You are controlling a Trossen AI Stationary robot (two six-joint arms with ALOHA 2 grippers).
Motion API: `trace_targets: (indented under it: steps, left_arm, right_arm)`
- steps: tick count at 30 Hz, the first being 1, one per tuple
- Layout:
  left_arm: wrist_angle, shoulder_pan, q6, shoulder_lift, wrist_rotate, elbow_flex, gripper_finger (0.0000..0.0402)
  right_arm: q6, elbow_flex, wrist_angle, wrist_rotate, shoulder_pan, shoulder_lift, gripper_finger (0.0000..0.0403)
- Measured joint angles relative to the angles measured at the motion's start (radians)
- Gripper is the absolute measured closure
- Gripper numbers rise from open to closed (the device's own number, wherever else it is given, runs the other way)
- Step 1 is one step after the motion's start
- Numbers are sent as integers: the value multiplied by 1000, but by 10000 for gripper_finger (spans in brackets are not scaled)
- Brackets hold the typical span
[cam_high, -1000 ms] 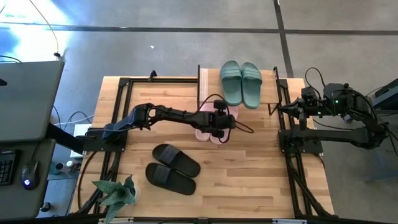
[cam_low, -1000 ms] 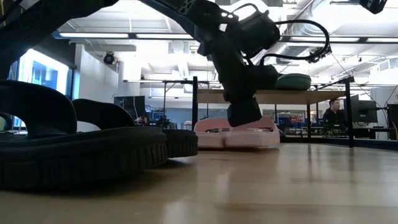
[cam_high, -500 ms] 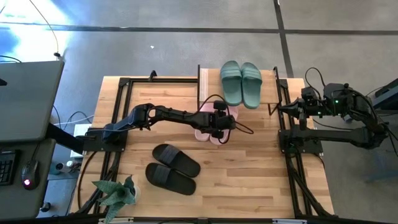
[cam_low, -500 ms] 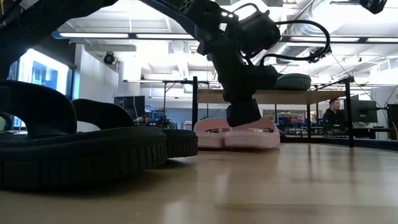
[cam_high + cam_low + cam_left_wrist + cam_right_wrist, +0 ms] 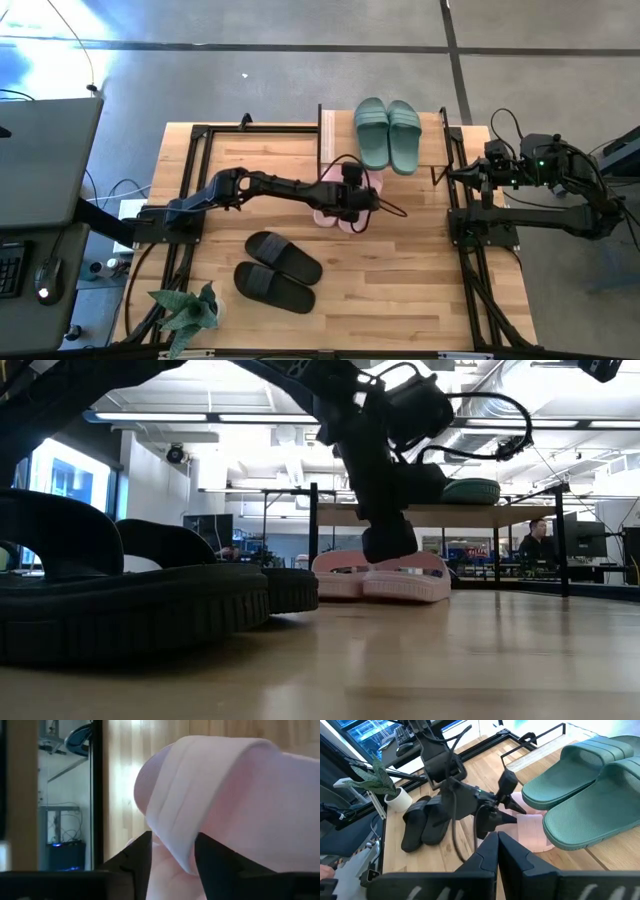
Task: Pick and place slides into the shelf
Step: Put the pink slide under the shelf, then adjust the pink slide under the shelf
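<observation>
Left fingers (image 5: 142,860): two dark tips spread, one on each side of the pink strap's edge; whether either tip touches the strap cannot be told.
Left gripper (image 5: 352,205): low over the pink slides, at the shelf's front edge; from counter height its tip sits just above the nearer pink sole, hiding part of the strap.
Pink slides (image 5: 405,578): flat on the counter, side by side, under the shelf board; from above, mostly covered by the gripper and partly by the board, only the heels and bits on both sides of the gripper showing.
Green slides (image 5: 387,132): pair on top of the shelf, side by side; from counter height only a sliver of one shows above the board.
Shelf (image 5: 327,128): at the far middle of the counter, light board on thin black uprights; lower level hidden from above.
Black slides (image 5: 278,270): pair on the counter nearer the front edge, well apart from the shelf; in the low view huge, cut off at the left.
Right fingers (image 5: 500,851): pressed together, holding nothing.
Right gripper (image 5: 448,176): parked at the right side of the counter, beside the shelf's right upright, clear of every slide.
Plant (image 5: 190,310): small potted one at the front left corner, partly cut off.
Person (image 5: 537,542): far back in the room, hard to make out.
</observation>
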Motion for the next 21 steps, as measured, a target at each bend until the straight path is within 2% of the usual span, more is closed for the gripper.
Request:
trace_targets:
  steps: [8, 12, 16, 21]
  left_arm:
    - [-142, -34, -69, -4, 15, 142, 247]
    - [-267, -38, -128, -5, 75, 223, 245]
    - [-436, -44, -202, -4, 200, 289, 245]
    - [-693, -46, -296, -4, 506, 380, 245]
  right_arm:
    - [0, 0, 0, 0, 0, 0, 401]
    - [0, 0, 0, 0, 0, 0, 401]
    - [0, 0, 0, 0, 0, 0, 401]
    - [0, 0, 0, 0, 0, 0, 401]
